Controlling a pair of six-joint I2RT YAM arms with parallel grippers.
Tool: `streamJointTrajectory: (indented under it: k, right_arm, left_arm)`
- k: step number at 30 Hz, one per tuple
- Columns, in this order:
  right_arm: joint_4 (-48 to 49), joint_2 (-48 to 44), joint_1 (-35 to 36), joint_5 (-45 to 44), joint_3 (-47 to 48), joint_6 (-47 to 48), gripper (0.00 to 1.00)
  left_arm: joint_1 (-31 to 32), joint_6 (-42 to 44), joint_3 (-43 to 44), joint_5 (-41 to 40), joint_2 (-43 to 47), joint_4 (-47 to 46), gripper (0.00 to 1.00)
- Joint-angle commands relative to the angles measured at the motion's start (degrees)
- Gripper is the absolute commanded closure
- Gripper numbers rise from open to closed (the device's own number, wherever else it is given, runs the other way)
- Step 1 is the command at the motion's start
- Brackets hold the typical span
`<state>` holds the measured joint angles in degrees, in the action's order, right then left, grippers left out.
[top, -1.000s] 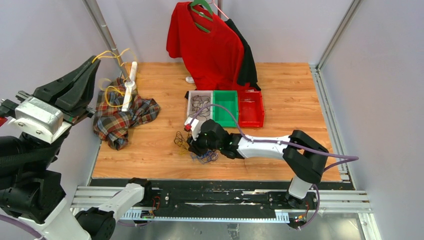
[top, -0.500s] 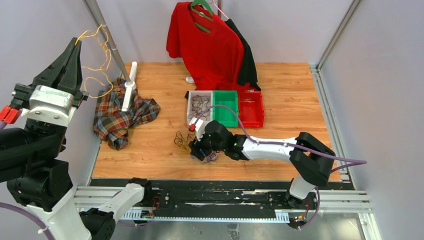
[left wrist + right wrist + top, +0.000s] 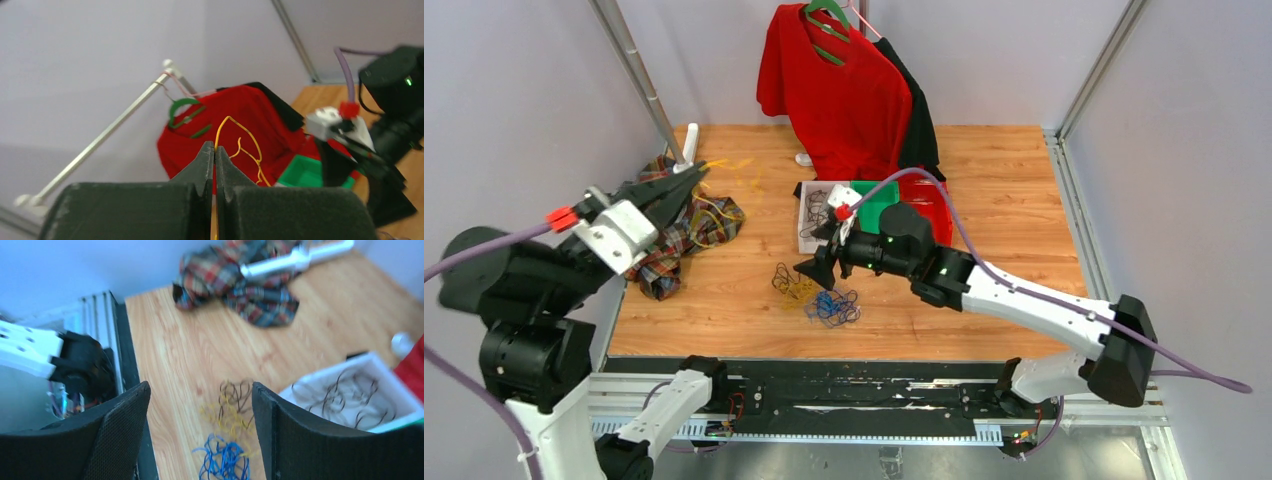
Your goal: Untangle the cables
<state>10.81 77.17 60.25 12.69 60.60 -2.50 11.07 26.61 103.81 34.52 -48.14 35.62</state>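
Observation:
A loose pile of thin cables lies on the wooden table: black (image 3: 782, 277), yellow (image 3: 800, 290) and blue (image 3: 832, 306). My left gripper (image 3: 698, 173) is shut on a yellow cable (image 3: 722, 208) and holds it over the plaid cloth. In the left wrist view the jaws (image 3: 215, 146) pinch the yellow cable (image 3: 241, 138), which loops up past them. My right gripper (image 3: 808, 270) hangs open and empty high above the pile. The right wrist view shows its fingers (image 3: 200, 390) spread over the black (image 3: 235, 391), yellow (image 3: 226, 416) and blue (image 3: 223, 461) cables.
A white bin (image 3: 805, 240) with black cables in it, a green bin (image 3: 879, 208) and a red bin (image 3: 932, 222) stand mid-table. A plaid cloth (image 3: 660, 262) and the white foot of a clothes rack lie at the left. A red shirt (image 3: 844, 85) hangs behind.
My left gripper has swung down from high by the left wall to over the plaid cloth, carrying the yellow cable. My right gripper has lifted off the pile.

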Motion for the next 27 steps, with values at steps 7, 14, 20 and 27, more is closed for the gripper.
streamJointTrajectory:
  k: [7,14,20,27]
  right_arm:
    - [-1.2,-2.5,-1.0,8.3,13.7,3.6,0.26]
    - [2.8,0.8,-1.0,11.1,16.2,2.5,0.25]
    - [1.8,5.1,-1.0,12.5,21.2,3.1,0.34]
    - [-1.6,7.1,-1.4,8.4,23.2,2.0,0.99]
  left_arm:
    - [0.4,-11.3,-13.7,13.9,1.9,1.7,0.99]
    - [0.4,-13.7,-16.4,15.2,2.5,1.2,1.0]
    - [0.4,-13.9,-17.1,15.4,3.0,1.2,1.0]
    - [0.4,-14.2,-19.3,12.7,3.4,1.2,0.99]
